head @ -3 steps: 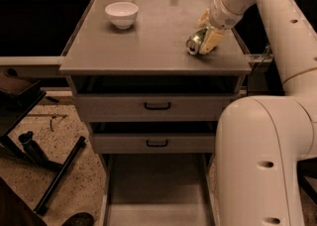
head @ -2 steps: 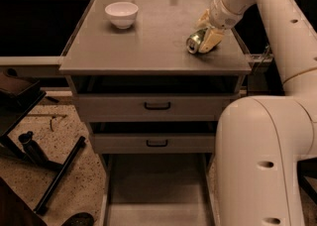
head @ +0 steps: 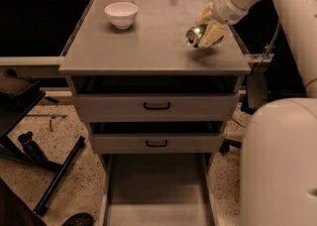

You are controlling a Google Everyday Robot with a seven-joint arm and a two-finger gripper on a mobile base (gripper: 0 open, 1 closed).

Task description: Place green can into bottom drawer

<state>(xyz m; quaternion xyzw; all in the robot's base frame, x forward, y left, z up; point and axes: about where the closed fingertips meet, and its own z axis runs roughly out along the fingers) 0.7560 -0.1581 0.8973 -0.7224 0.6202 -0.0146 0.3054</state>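
The green can (head: 194,35) is clamped, tilted, in the gripper (head: 207,29) — up and right of the bottom drawer (head: 156,190), seemingly for carrying. That drawer is pulled out to receive it.

high front view; gripper (head: 204,35) upper right

- This is looking like a robot test lab or workroom: a grey cabinet with a bare counter (head: 148,46) is standing on a speckled floor (head: 64,136).
- Black stand legs (head: 54,180) are lying across the floor on the left.
- A white robot arm's pincer (head: 205,31) is clasping a green can (head: 195,35) at the counter's right side.
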